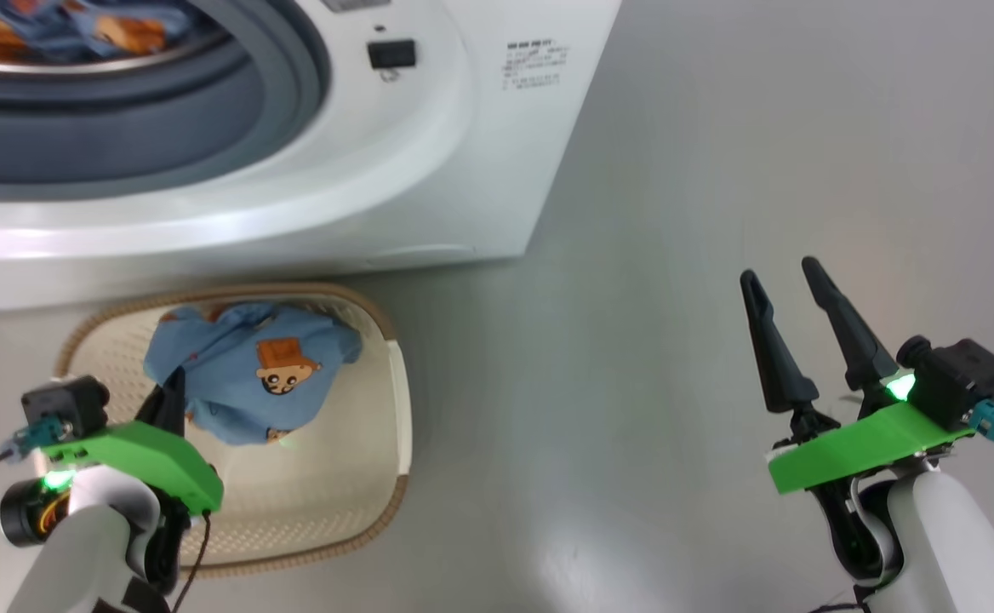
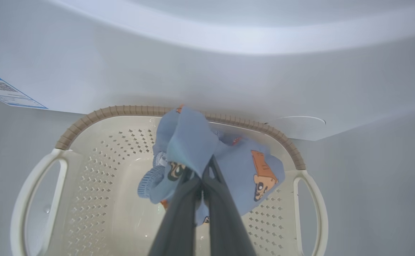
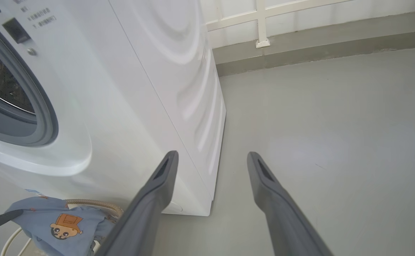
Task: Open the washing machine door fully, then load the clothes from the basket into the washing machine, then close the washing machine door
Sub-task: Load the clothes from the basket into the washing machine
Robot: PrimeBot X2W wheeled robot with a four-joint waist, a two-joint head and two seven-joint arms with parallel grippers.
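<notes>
My left gripper is shut on a light-blue garment with orange-brown cartoon figures, bunched and hanging over the cream basket. In the left wrist view the closed fingers pinch a fold of the garment above the basket. More of the clothes lie in the drum of the washing machine, whose opening is uncovered; the washing machine door is out of view. Far to the right, my right gripper stands open over the bare floor, holding nothing.
The basket sits on the grey floor right against the washer's front. The right wrist view shows the washer's side panel, a white railing and a low kerb behind. A blue label is on the machine's front.
</notes>
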